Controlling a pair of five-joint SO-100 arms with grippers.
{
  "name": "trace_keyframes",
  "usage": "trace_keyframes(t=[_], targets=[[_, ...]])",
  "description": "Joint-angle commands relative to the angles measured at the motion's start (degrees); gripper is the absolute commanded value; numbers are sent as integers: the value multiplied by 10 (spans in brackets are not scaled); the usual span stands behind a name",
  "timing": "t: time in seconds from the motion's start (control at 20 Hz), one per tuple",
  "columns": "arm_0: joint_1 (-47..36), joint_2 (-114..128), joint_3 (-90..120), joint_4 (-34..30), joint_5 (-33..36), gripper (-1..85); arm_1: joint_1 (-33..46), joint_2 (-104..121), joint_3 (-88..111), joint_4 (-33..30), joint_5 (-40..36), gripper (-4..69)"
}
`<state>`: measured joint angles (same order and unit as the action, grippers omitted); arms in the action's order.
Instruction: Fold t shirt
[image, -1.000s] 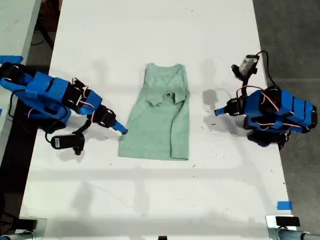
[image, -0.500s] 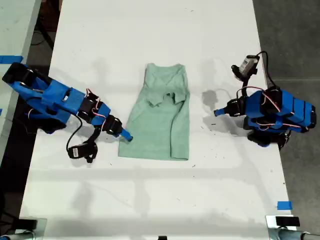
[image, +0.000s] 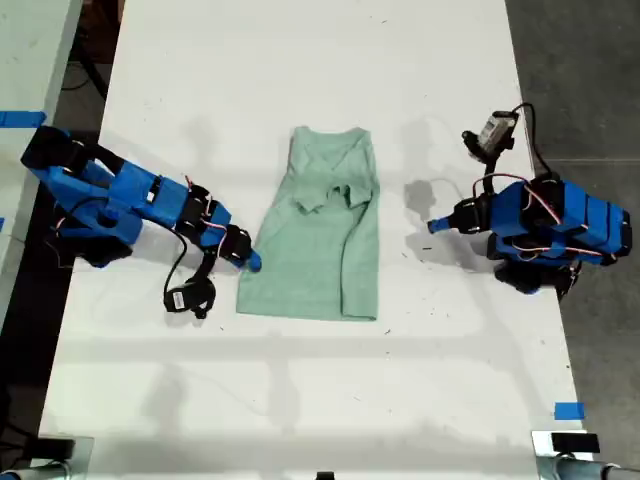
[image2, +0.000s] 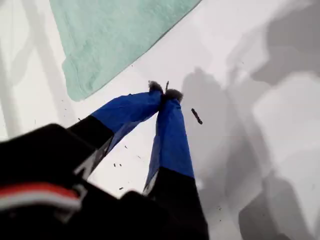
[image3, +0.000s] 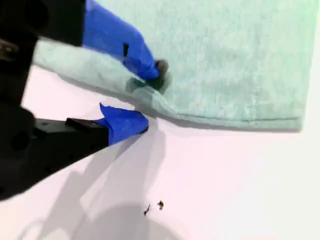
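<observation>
t shirt (image: 318, 240) mid-table (image: 300, 400); arms flanking it in the exterior view

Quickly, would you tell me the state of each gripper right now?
My first gripper: shut, empty, above the table.
My second gripper: open, jaws straddling the t shirt edge.

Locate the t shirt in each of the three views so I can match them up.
Exterior view: t shirt at the table's middle, between both arms.
First wrist view: a corner beyond my first gripper, not touching.
Second wrist view: its edge at my second gripper.
Shared landmark: the white table.
</observation>
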<state>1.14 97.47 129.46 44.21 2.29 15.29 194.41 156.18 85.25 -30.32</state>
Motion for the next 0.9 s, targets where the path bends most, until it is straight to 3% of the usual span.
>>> trace_keyframes(t=[0.0,0.1,0.2,0.3,0.4,0.65,0.85], targets=[[9,-12,-47,-17,-13,-1,-11,4,-5,1,-1,15],[24,18,-50,-11,-42,-1,-11,5,-5,1,-1,15],[34,36,-105,98,-79,-1,-12,9,-4,2,1,15],[37,69,-152,166,-88,-1,-12,11,-4,2,1,15],[32,52,-245,316,-143,-1,-17,15,-4,4,4,15],[25,4,-369,273,-108,-1,-25,21,-2,5,8,15],[4,-204,-604,176,-23,-1,-25,25,-2,6,10,15]])
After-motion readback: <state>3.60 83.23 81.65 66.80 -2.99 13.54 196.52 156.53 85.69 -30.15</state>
